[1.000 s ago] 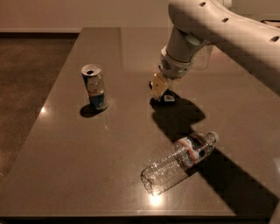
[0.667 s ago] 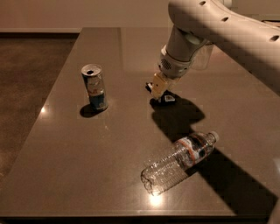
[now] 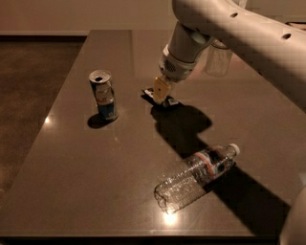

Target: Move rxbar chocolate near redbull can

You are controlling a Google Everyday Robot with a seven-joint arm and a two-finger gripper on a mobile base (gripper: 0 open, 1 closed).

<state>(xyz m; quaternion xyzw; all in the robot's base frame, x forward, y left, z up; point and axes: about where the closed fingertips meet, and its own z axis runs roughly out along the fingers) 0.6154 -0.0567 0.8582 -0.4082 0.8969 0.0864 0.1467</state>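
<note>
**Gripper (image 3: 160,94) on rxbar chocolate (image 3: 170,101), right of redbull can (image 3: 103,94)**

Nearest, well right of the can: water bottle (image 3: 196,177) on its side on the table (image 3: 71,182). Further back: can upright, bar flat just right of it, apart. Gripper down on the bar, touching. Cannot tell whether clamped or loose. Farthest, right of the can: glass tumbler (image 3: 217,61).

A dark glossy table (image 3: 71,191) is shown, with lamp light reflected near its near edge. A brown floor (image 3: 28,95) is seen at left, a pale wall (image 3: 71,14) far behind.
</note>
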